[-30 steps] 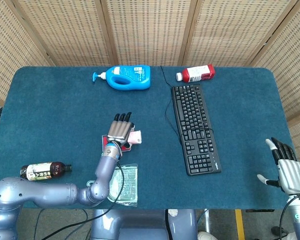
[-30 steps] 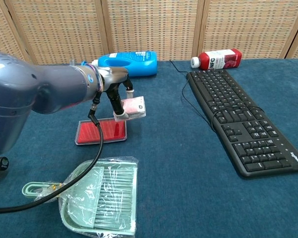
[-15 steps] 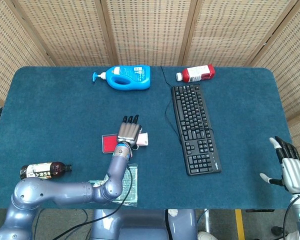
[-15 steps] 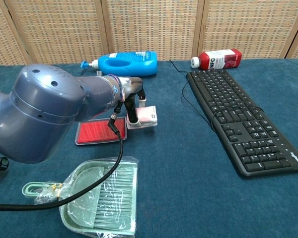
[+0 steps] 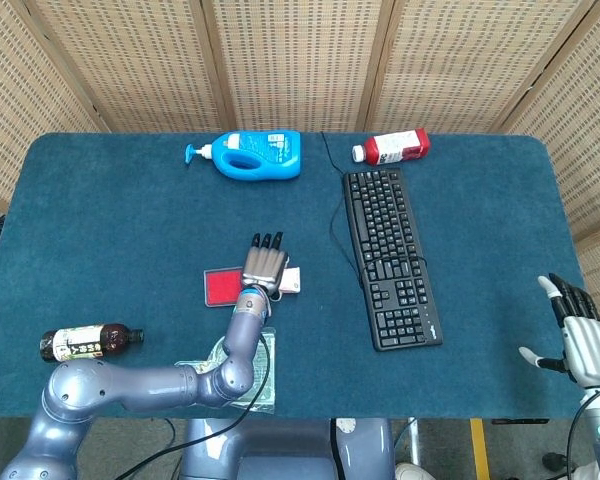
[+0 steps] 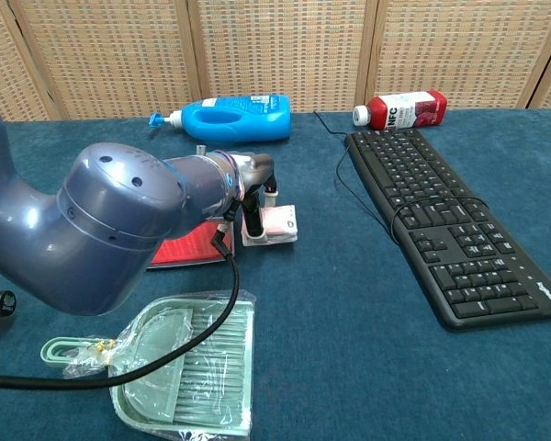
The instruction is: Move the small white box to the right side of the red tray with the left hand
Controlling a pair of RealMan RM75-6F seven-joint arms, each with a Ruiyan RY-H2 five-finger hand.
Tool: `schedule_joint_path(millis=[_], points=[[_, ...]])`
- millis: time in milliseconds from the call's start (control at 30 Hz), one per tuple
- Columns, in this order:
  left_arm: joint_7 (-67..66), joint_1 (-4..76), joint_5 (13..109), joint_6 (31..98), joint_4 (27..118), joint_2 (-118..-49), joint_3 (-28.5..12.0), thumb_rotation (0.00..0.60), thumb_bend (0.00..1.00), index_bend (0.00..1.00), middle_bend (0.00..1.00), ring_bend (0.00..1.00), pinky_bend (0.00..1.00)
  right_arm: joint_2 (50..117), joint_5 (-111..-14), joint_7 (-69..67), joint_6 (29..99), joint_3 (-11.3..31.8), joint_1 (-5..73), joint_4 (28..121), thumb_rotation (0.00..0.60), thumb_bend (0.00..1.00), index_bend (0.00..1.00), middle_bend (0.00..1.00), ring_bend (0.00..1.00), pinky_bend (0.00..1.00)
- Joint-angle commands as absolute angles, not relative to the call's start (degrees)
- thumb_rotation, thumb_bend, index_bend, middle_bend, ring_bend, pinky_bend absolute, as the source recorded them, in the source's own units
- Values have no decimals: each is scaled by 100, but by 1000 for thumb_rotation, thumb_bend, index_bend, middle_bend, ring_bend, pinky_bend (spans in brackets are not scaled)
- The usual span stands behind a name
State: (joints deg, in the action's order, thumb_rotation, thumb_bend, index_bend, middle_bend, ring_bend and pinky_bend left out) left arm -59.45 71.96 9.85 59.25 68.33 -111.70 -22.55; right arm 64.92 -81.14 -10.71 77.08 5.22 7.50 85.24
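Because the task wants it right of the red tray, the left hand grasps the small white box low at the tray's right edge, seemingly resting on the table; it looks flat, white with pink print; the right hand idles with fingers spread at the far-right edge

A: Left arm?
B: Glossy blue-grey shell, fat rounded joints, narrowing to the wrist. Thin coloured ring at the wrist. Black cable loops off the forearm and runs down past the table edge.
A: Left hand?
B: Silver-grey metal back, black fingers.
A: Right hand?
B: Ribbed silver-grey back, dark fingers with pale tips, pale thumb. Blue-grey wrist below it.
A: Markings, screws?
B: Too small to tell.
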Motion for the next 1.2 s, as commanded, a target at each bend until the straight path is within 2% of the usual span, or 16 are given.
schedule_joint_path(millis=[33, 167, 400, 467, 667, 933, 1100, 1200], points=[[-5947, 7210, 995, 5892, 6744, -11229, -2244, 600, 313, 440, 0, 0, 0, 6490, -8093, -1087, 7706, 534, 751, 8515, 600, 0, 5, 0, 0, 0], [-5963, 7221, 1009, 5851, 6610, -11286, -2234, 600, 297, 392, 0, 0, 0, 6487, -8080, -1109, 7698, 539, 752, 8499, 600, 0, 5, 0, 0, 0], [-5914, 7206, 1029, 5734, 6521, -11323, -2271, 600, 264, 138, 0, 0, 0, 6499, -8069, -1114, 7697, 549, 759, 8476, 600, 0, 6, 0, 0, 0], [-5874, 7190, 1068, 5717, 6540, -11310, -2280, 600, 258, 91, 0, 0, 0, 6501, -8063, -1109, 7694, 549, 759, 8471, 600, 0, 5, 0, 0, 0], [-5567, 7055, 1329, 5716, 6881, -11132, -2351, 600, 252, 57, 0, 0, 0, 6508, -8083, -1082, 7737, 549, 749, 8470, 600, 0, 6, 0, 0, 0], [-4600, 6358, 2319, 6071, 8514, -10222, -2413, 600, 253, 53, 0, 0, 0, 6512, -8092, -1008, 7830, 558, 718, 8495, 600, 0, 6, 0, 0, 0], [-3976, 5483, 3634, 6791, 9994, -9274, -1938, 600, 254, 50, 0, 0, 0, 6524, -8118, -898, 7917, 555, 690, 8541, 600, 0, 6, 0, 0, 0], [-3552, 4853, 4664, 7405, 10613, -8784, -1432, 600, 254, 41, 0, 0, 0, 6567, -8178, -731, 7943, 516, 691, 8566, 600, 0, 6, 0, 0, 0]])
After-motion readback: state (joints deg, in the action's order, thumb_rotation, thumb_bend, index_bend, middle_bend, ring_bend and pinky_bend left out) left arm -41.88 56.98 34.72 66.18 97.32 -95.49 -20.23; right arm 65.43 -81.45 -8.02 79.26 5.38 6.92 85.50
